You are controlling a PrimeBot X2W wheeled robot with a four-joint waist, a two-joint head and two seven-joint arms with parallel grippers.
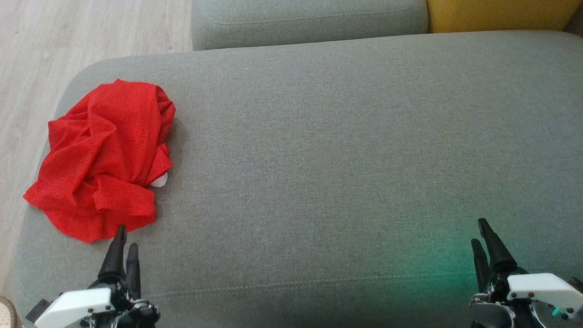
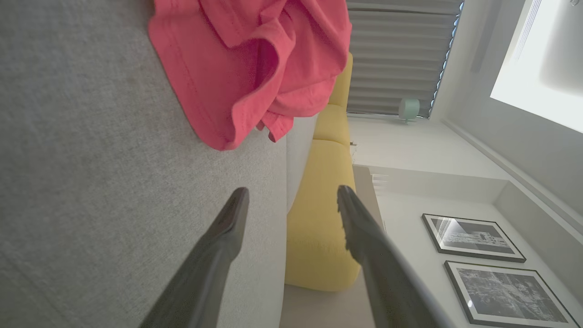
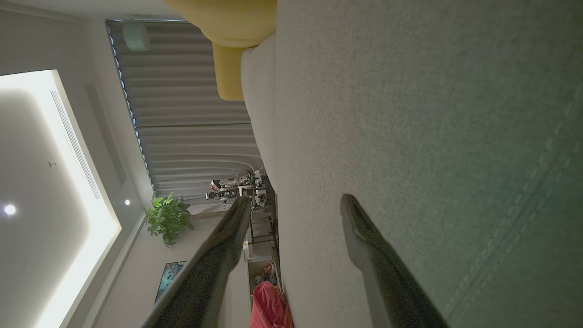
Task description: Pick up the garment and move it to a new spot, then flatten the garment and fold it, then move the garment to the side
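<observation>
The red garment (image 1: pixel 102 157) lies crumpled in a heap at the left end of the grey cushion (image 1: pixel 328 150), with a small white bit showing at its right side. My left gripper (image 1: pixel 126 239) stands open just short of the heap's near edge, one fingertip almost at the cloth. In the left wrist view the garment (image 2: pixel 246 68) lies ahead of the open left gripper (image 2: pixel 292 190), apart from it. My right gripper (image 1: pixel 478 232) stands open over bare cushion at the lower right, holding nothing. The right wrist view shows the open right gripper (image 3: pixel 296 199) and a red patch, likely the garment (image 3: pixel 268 307), far off.
A second grey cushion (image 1: pixel 309 20) and a yellow one (image 1: pixel 501 13) lie beyond the far edge. Pale wooden floor (image 1: pixel 68 41) runs along the cushion's left side. The garment sits close to that left edge. The wide middle and right of the cushion are bare fabric.
</observation>
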